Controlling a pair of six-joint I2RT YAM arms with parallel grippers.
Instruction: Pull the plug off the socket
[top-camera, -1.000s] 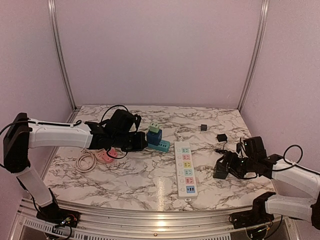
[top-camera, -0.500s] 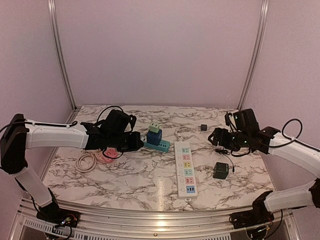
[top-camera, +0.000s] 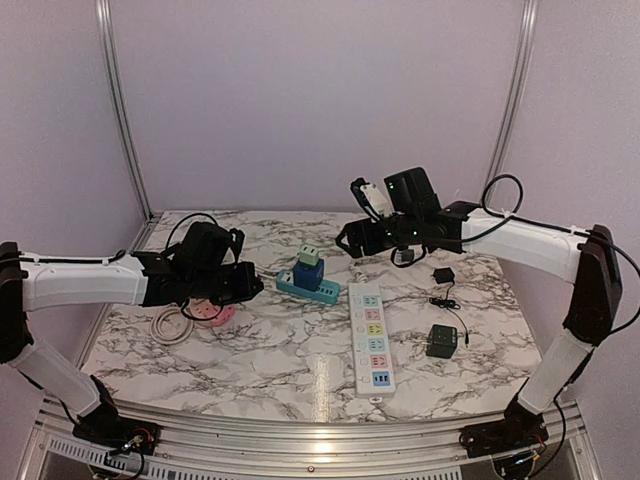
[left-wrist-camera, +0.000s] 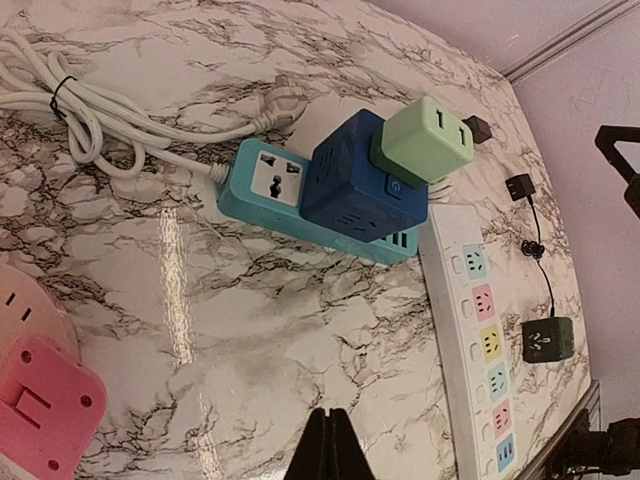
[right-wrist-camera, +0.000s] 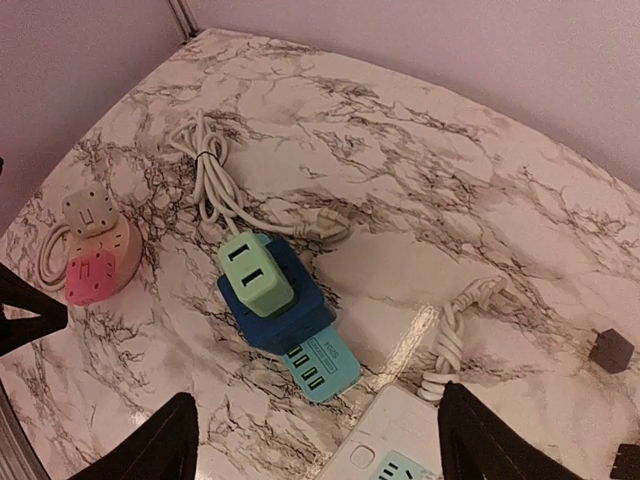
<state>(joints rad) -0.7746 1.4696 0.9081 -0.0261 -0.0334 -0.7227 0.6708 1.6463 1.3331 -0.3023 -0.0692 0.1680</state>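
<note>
The green plug (top-camera: 310, 255) sits upright on top of a blue cube (top-camera: 308, 274), which is itself seated in a teal strip (top-camera: 326, 293) lying mid-table on the marble table (top-camera: 300, 360). The right claw (top-camera: 348, 240) hovers above and just behind-right of the stack, apart from it, fingers (right-wrist-camera: 160, 440) spread wide. In its wrist view the plug appears ahead, between the two fingers. The left claw (left-wrist-camera: 325, 420) hovers well above the table on the stack's left, clear of the strip's end, tips pressed together and holding nothing. Beside it lies a pink socket (top-camera: 212, 312). A white strip (top-camera: 372, 340) runs just right of the stack, with a black charger (top-camera: 441, 341) beyond it.
</note>
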